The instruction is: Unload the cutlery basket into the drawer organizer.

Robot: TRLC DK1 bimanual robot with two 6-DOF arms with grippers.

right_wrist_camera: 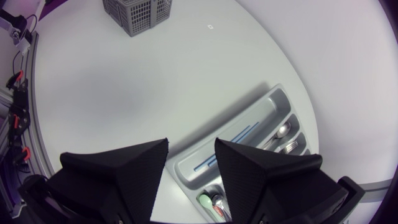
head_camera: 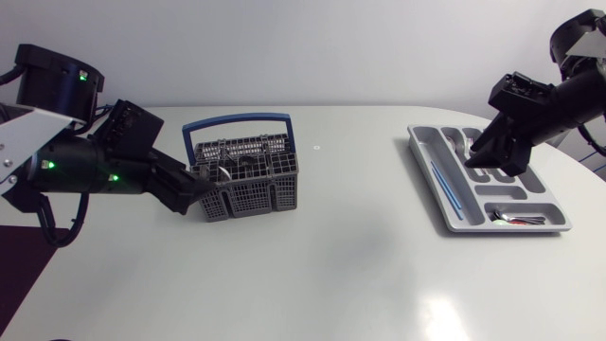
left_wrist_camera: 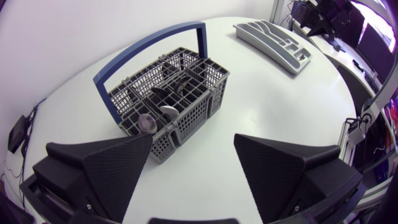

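Hovering at the near left corner of the cutlery basket (head_camera: 248, 176), the left gripper (head_camera: 196, 189) holds its jaws spread wide with nothing between them. In its wrist view the two fingers (left_wrist_camera: 118, 165) flank bare table (head_camera: 331, 275), with the basket just ahead. One fingertip lies so close to the basket's corner that contact cannot be judged. The grey mesh basket stands upright left of the table's middle with its blue handle (head_camera: 237, 121) raised. It still holds several pieces, among them a spoon (left_wrist_camera: 147, 121) with its bowl up in the compartment nearest the gripper; the darker pieces behind it are too murky to name. Well apart, at the table's right end, lies the grey drawer organizer (head_camera: 424, 163). The right gripper (head_camera: 492, 161) hangs over its upper compartments, jaws parted by a narrow gap and holding nothing. From the right wrist camera the fingers (right_wrist_camera: 255, 171) frame the organizer below. Two thin blue sticks lie in the long side slot, and a spoon (right_wrist_camera: 283, 130) and a fork (right_wrist_camera: 292, 147) rest in neighbouring slots ahead of the gripper. Pieces with green and red handles (right_wrist_camera: 211, 200) sit in the cross compartment under the fingers.
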